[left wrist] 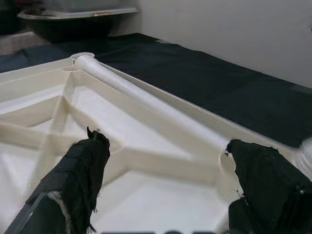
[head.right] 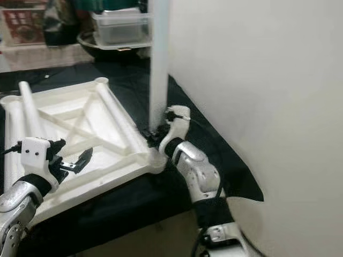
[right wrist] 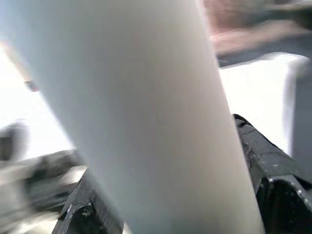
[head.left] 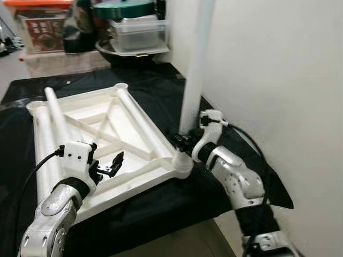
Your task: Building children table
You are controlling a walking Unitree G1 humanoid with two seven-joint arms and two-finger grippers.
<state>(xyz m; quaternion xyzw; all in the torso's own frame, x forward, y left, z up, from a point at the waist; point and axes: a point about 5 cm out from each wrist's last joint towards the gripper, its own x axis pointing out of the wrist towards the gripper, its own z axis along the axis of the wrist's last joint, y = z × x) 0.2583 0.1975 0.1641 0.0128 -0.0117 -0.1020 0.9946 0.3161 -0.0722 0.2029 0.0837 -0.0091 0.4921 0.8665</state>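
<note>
So the white plastic tabletop (head.left: 107, 139) lies upside down on the table (head.left: 161, 80), which has a black cloth over it, ribs and cross braces facing up. The right pincer (head.left: 182, 140) is clenched around a long white leg (head.left: 195, 64) that stands upright right at the tabletop's near corner socket (head.left: 182, 163), just below the pincer. In the right wrist view the leg (right wrist: 146, 117) sits between the two black fingers (right wrist: 265, 161), blurry but clearly gripped.

The left pincer (head.left: 110, 166) hovers over the underside of the tabletop near its front edge, fingers spread apart and holding nothing. Through its wrist camera you see both fingers (left wrist: 78, 170) wide open with a rib (left wrist: 146, 92) of the tabletop running ahead of them toward a far corner socket (left wrist: 83, 57). Another loose leg (head.left: 56, 115) lies flat on the tabletop just beyond the left pincer's wrist.

Further out past the tabletop there's a dark bowl (head.left: 134, 51) with a clear plastic container (head.left: 139, 32) in it, plus a green lid (head.left: 124, 9) and some boxes. A pale wall (head.left: 278, 96) runs close beside the right arm.
</note>
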